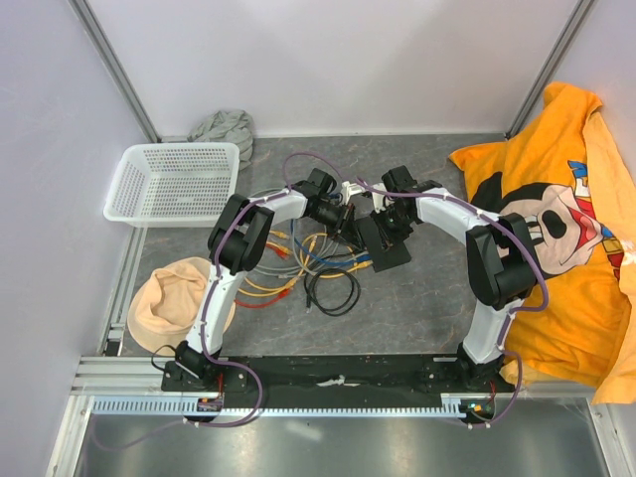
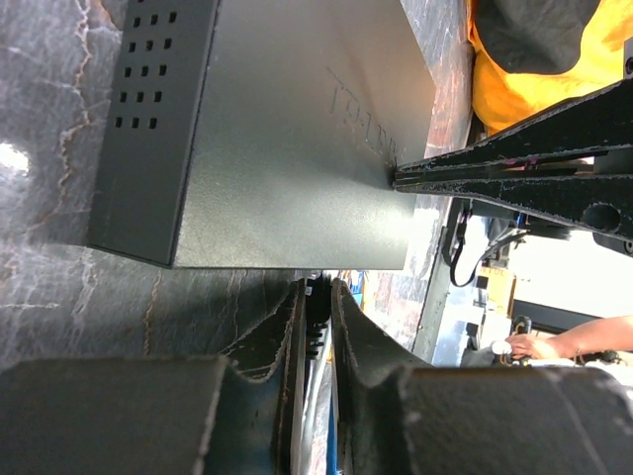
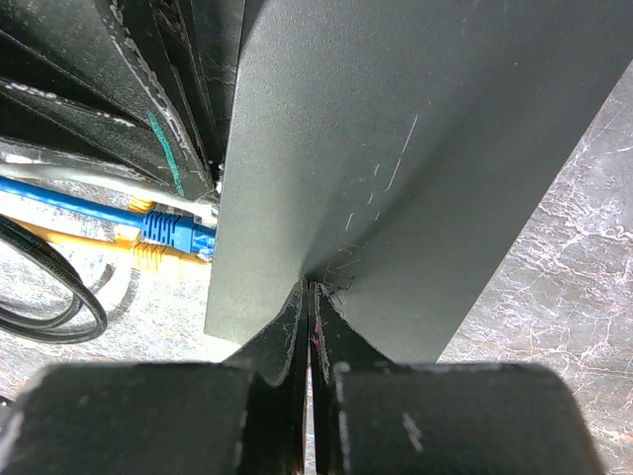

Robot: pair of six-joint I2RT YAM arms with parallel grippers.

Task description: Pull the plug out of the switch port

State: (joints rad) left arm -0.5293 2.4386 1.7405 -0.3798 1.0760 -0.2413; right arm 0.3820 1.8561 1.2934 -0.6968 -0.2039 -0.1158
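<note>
The left gripper [image 2: 316, 294] is observed with its fingers drawn almost together, only a narrow slot left between them. A dark ridged item is seen in that slot at the socket edge. It is judged to be the white-cabled plug [image 3: 203, 206], though the hold itself is partly hidden. The right gripper [image 3: 312, 292] is closed on nothing, its tips pressed down on the lid of the small flat matte-black rectangular switch [image 2: 287, 129].

The switch is found lying flat on the grey marbled table [image 2: 49, 297], near the centre, sockets facing left. A blue plug [image 3: 173, 230] and a yellow plug [image 3: 148, 257] are seated in neighbouring sockets.

The switch is judged light, rigid and liable to slide, so bracing from above is warranted. The plug is best taken by its stiff body, not by the limp cable. Its latch tab is judged fragile.
</note>
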